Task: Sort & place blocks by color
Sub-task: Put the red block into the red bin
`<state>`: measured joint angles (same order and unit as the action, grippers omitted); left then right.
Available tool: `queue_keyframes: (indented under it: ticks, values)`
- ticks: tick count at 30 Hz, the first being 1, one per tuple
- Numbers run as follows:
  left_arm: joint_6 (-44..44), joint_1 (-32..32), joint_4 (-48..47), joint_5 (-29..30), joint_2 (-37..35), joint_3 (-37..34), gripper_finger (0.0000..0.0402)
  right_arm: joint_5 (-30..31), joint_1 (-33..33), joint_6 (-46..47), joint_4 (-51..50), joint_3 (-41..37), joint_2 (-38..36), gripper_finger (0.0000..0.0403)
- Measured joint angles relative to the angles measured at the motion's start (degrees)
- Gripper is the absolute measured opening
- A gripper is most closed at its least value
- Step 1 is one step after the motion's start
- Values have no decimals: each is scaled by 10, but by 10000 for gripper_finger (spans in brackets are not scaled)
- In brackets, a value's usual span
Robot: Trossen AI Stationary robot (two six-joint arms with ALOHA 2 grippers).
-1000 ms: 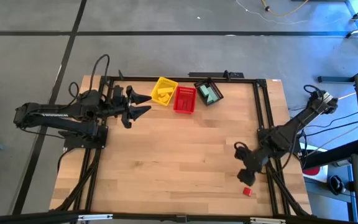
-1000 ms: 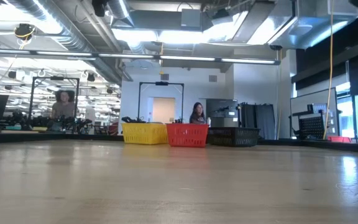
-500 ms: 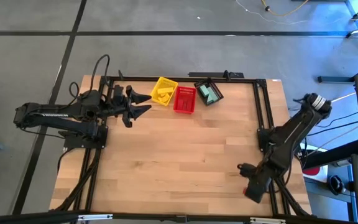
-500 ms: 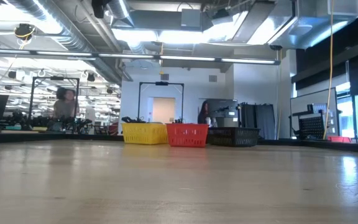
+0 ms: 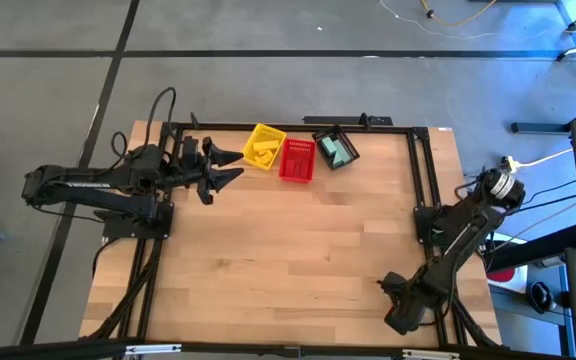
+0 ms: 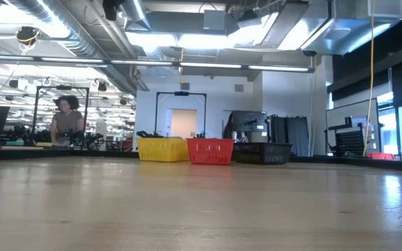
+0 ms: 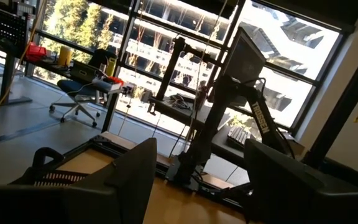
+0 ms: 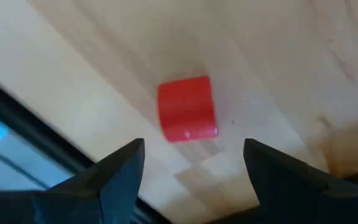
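Red block (image 8: 186, 117) lies flat on the worktop (image 5: 288, 250) near its front right corner, close to the edge, nothing touching it. Right tool (image 8: 191, 174) hangs over it, fingers spread, block apart from both. Block hidden under the right arm in the high view. Left tool (image 5: 230, 167) released, waiting at far left beside the yellow basket (image 5: 264, 145). Red basket (image 5: 297, 159) and black basket (image 5: 335, 147) next along the far edge. Light wood planks; grey floor; a person (image 6: 66, 120) in the room behind. Block: small cube, glossy red.
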<state>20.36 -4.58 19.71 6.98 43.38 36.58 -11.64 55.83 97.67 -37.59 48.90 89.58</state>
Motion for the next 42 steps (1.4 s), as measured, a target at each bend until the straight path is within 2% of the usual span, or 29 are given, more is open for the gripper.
queue_keyframes:
  ticks: [9, 14, 17, 20, 21, 23, 28, 31, 34, 37, 39, 42]
  values:
    - [0, 0, 0, 0, 0, 0, 234, 0, -1, -4, 3, 4, 80, 275]
    - [0, 0, 0, 0, 0, 0, 234, 8, -2, -2, -2, 5, 87, 269]
    - [0, 0, 0, 0, 0, 0, 234, 10, -2, -4, -7, 3, 83, 229]
    - [0, 0, 0, 0, 0, 0, 234, 16, -3, -5, -11, 1, 72, 142]
    - [0, 0, 0, 0, 0, 0, 234, 19, -3, -6, -11, 0, 66, 125]
    - [0, 0, 0, 0, 0, 0, 234, 26, -5, -14, -13, -2, 52, 131]
    - [0, 0, 1, 0, 0, 0, 234, 133, -36, -68, -24, -2, -19, 131]
    - [0, 0, 0, 0, 0, 0, 234, 219, -80, -109, -6, -2, -67, 131]
    - [0, 0, 0, -3, 0, 0, 234, 297, -152, -198, 56, -13, -111, 131]
    - [0, 0, 0, -6, 0, 0, 234, 315, -238, -343, 187, -38, -145, 131]
    - [0, 0, -1, -6, 0, 0, 234, 301, -298, -461, 315, -63, -162, 131]
    - [3, 0, 0, -7, 0, 0, 234, 204, -392, -594, 497, -93, -171, 131]
